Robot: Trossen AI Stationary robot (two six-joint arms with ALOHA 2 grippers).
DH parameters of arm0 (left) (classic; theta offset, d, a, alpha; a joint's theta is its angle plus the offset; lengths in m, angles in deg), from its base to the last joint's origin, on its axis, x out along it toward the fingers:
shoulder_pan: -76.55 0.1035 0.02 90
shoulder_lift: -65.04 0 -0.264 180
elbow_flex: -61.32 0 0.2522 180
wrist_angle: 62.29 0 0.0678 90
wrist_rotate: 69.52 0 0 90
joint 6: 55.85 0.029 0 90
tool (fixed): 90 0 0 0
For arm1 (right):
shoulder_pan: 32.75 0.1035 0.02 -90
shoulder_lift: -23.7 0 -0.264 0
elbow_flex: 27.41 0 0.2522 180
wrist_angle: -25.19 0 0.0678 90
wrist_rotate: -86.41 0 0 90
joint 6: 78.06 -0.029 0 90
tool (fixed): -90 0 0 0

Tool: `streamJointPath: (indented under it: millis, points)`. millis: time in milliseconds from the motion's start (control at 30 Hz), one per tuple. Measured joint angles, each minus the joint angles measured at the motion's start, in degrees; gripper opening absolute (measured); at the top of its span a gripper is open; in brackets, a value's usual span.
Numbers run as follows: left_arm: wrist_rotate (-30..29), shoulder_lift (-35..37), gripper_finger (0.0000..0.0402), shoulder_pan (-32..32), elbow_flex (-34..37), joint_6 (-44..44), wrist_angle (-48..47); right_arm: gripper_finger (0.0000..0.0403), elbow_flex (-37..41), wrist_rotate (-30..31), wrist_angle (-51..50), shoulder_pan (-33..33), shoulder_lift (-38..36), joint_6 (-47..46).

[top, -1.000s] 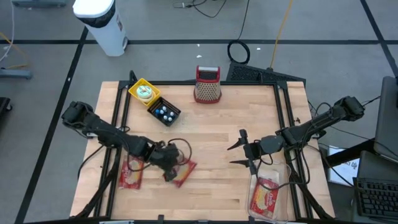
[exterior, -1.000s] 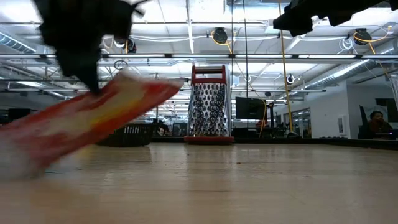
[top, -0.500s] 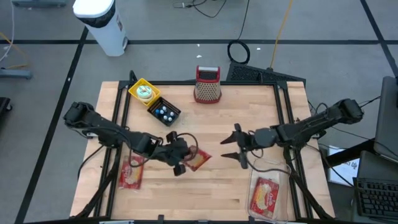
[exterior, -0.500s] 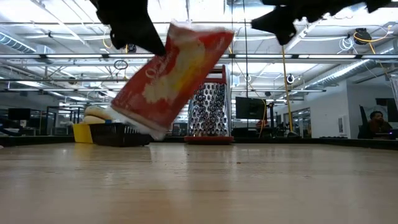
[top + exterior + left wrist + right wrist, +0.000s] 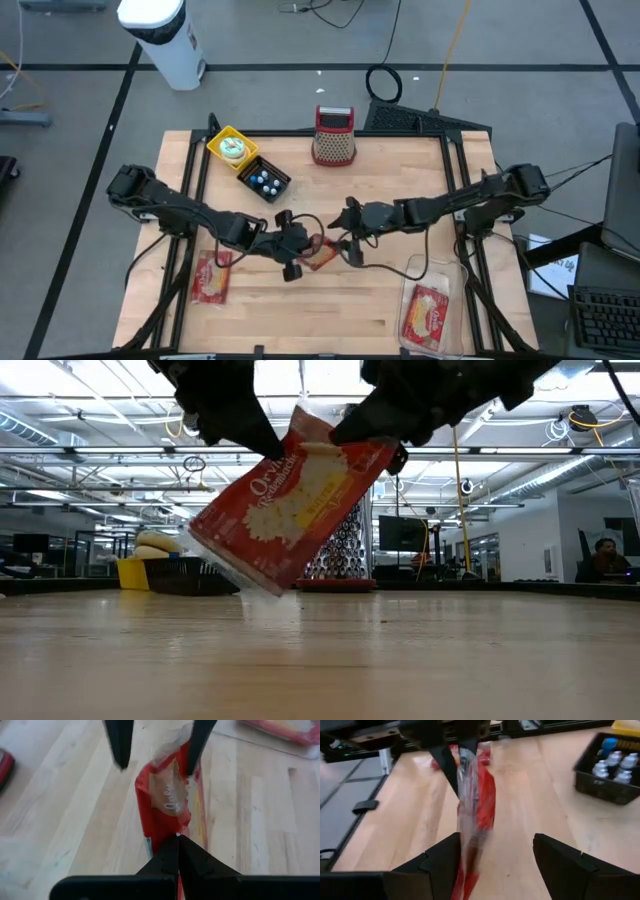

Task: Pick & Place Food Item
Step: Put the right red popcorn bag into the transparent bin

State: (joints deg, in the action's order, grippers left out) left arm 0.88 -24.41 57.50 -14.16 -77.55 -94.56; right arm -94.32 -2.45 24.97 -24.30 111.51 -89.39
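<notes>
A red popcorn packet [image 5: 290, 510] hangs tilted above the middle of the table, with my left gripper [image 5: 300, 254] shut on it. In the left wrist view the packet [image 5: 167, 805] stretches away from the shut fingers. My right gripper [image 5: 345, 236] is open and has come in from the right. Its two fingers stand on either side of the packet's [image 5: 476, 805] far end. My left gripper pinches the packet's near end, at its edge [image 5: 176, 829], between its two fingertips. The fingers slant down from the table's left. The packet is lifted clear of the table and tilted, its lower corner [image 5: 255, 585] pointing down. Whether my right gripper touches the packet, I cannot tell.
Another red packet [image 5: 210, 278] lies at the table's near left. One more lies in a clear tray [image 5: 428, 315] at the near right. A red grater [image 5: 334, 135], a yellow bin [image 5: 231, 147] and a black bin of small bottles [image 5: 264, 182] stand toward the far edge.
My left gripper has risen, rolled and gone a little toward the table's right. The packet, which had one end low by the table, now hangs lifted clear and turned. My right gripper, still open, has swept toward the table's left until its fingers flank the packet.
</notes>
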Motion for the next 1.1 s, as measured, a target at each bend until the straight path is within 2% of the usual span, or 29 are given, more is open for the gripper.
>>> streamJointPath:
  millis: [100,200,300,433,500,733,900,1100]
  points:
    - [0.03,0.00,0.0000,-0.22,0.00,1.51,0.37,0.0224,-0.66,-2.67,-0.13,-0.73,0.42,-0.58]
    - [0.00,0.00,0.0000,-0.19,0.00,2.53,0.19,0.0190,-0.84,-2.94,0.31,-1.04,0.34,-1.92]
    - [-0.02,0.00,0.0000,-0.19,0.00,4.06,0.19,0.0135,-0.84,-3.15,-0.38,-0.95,-0.31,-1.96]
    - [0.01,0.00,0.0000,-0.19,0.00,5.75,0.21,0.0036,-0.84,-8.20,-0.30,-0.87,-0.38,-1.93]
    - [0.02,0.00,0.0000,-0.21,0.00,6.45,0.30,0.0011,-0.84,-9.70,-0.44,-0.87,-0.30,-1.26]
    - [0.05,0.78,0.0014,-0.63,0.00,7.80,0.07,0.0001,-0.77,-10.21,-1.75,0.59,-2.17,-1.09]
    - [-1.10,3.30,0.0019,-3.06,0.08,10.70,-0.43,0.0001,-0.76,-10.14,-8.18,2.33,-11.05,-1.51]
    - [-6.05,4.61,0.0008,-4.43,0.04,14.19,1.44,0.0001,-0.88,-8.68,-17.34,6.12,-23.68,-5.36]
